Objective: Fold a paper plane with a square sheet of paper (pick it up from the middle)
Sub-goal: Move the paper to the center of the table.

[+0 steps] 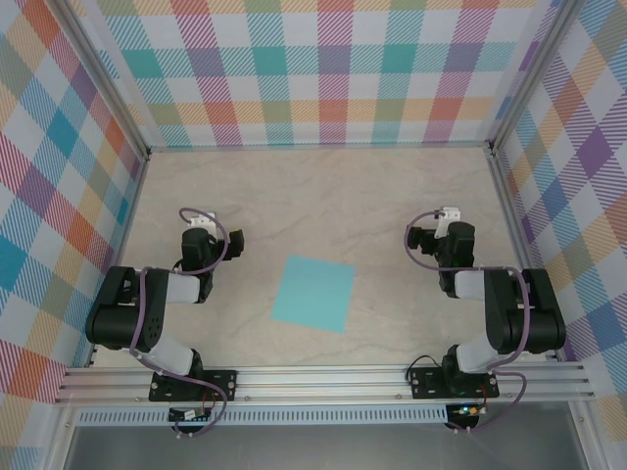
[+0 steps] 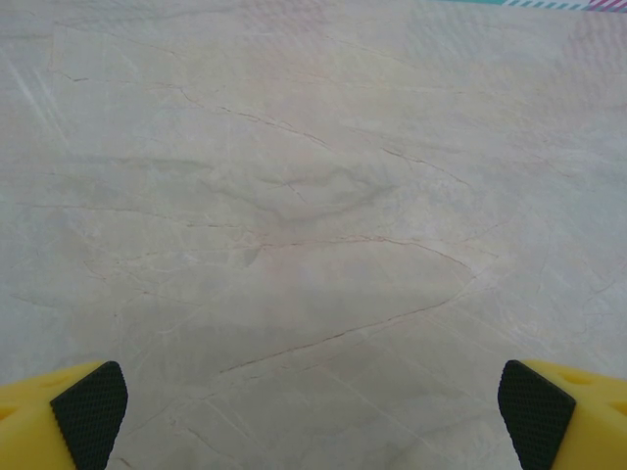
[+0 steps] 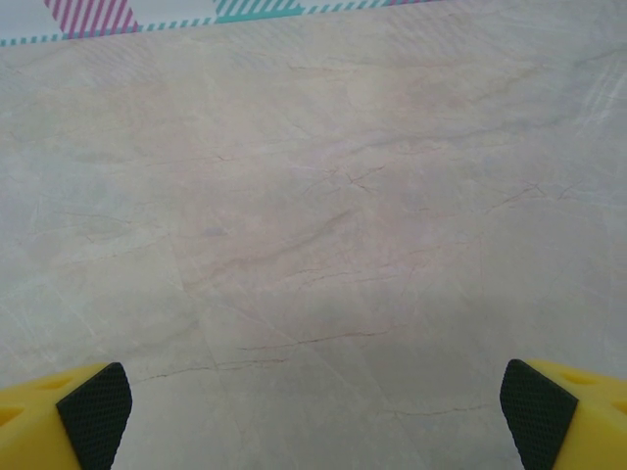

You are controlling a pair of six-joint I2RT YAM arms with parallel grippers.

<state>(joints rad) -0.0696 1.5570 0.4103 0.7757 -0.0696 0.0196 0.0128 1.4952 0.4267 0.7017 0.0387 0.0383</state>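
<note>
Marble-look table [image 1: 294, 186], square sheet of paper [image 1: 313, 293] flat and unfolded between the arms, left gripper [image 2: 313, 411] and right gripper [image 3: 315, 411] both spread wide, holding nothing: pre-pick stage, next probably a reach to the sheet's middle.

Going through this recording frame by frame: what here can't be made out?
- Left wrist view: the left tool has its yellow fingers cut off by the bottom edge.
- Right wrist view: the right tool, likewise.
- Top view: faint creases on the thin turquoise square sheet of paper are too small to tell.
</note>
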